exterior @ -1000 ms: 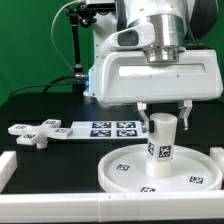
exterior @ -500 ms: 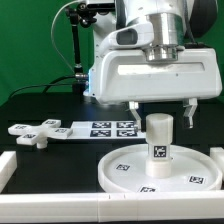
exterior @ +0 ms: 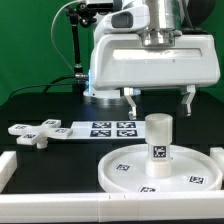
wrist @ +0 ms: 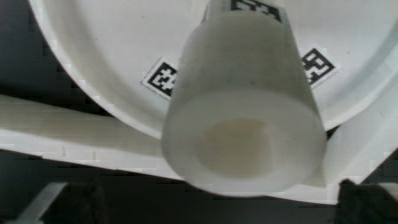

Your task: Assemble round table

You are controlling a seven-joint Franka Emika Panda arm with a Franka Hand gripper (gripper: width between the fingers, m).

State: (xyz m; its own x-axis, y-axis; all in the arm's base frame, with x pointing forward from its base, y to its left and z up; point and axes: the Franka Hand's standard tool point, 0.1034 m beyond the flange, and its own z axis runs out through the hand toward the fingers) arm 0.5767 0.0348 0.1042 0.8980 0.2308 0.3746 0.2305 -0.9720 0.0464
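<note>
Step in hand: we are judging this as the leg-to-top step. The cylinder leg (exterior: 158, 140) is standing upright on the round disc (exterior: 110, 172) with nothing gripping it. We cannot tell whether it is fully seated.
Gripper: the gripper (exterior: 159, 104) is hanging at 12 o'clock above the leg. Its jaws are spread wider than the leg and holding nothing, and the fingers (exterior: 128, 98) are clear of the leg's top.
Leg position: it is sitting near the disc's centre. In the wrist view we are looking down the length of the leg (wrist: 240, 110) onto the disc (wrist: 98, 45).
Foot position: the cross-shaped foot (exterior: 34, 132) is standing on its short peg on the dark table at 9 o'clock from the disc in the exterior view, well apart from it. The marker board (exterior: 105, 128) is lying between them.
Next move: we are expecting either a re-grip to twist the leg tighter, or a trip toward 9 o'clock for the foot. That trip calls for a centred, level grasp.
Looks: the parts are matte white plastic. The leg is short and thick, with 1 square tag (exterior: 158, 152) facing the exterior camera. The disc is wide and raised-rimmed, with 3 tags showing.
</note>
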